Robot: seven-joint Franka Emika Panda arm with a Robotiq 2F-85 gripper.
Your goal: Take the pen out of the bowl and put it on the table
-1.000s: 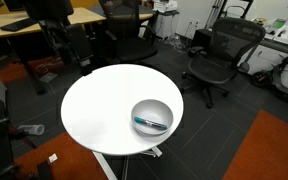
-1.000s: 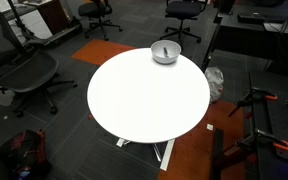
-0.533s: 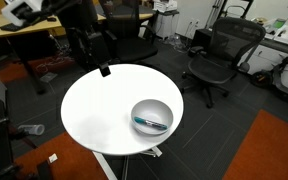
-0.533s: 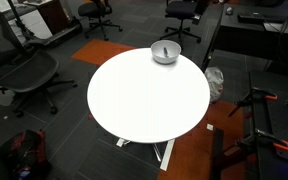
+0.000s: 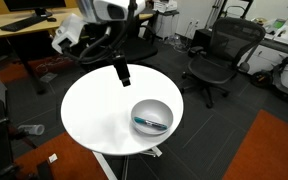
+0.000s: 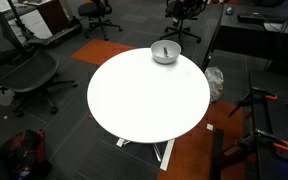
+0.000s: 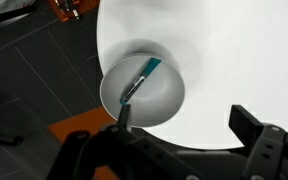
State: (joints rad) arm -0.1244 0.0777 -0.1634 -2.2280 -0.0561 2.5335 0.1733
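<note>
The white bowl (image 5: 152, 116) sits near the edge of the round white table (image 5: 99, 115). The bowl also shows in the other exterior view (image 6: 165, 52) and in the wrist view (image 7: 142, 90). The dark pen with a teal section (image 7: 139, 80) lies slanted inside the bowl, and it shows there in an exterior view (image 5: 151, 124) too. My gripper (image 5: 121, 72) hangs above the table's far side, apart from the bowl. In the wrist view the gripper (image 7: 184, 120) is open and empty, with the bowl beside one fingertip (image 7: 124, 112).
Black office chairs (image 5: 216, 55) stand round the table, with another chair (image 6: 24, 75) close to its edge. Wooden desks (image 5: 29, 22) are behind the arm. Orange carpet patches (image 5: 269, 150) lie on the dark floor.
The arm has swung in from the back over the table's far side, and the gripper has moved toward the bowl. The bowl and pen have not moved.
</note>
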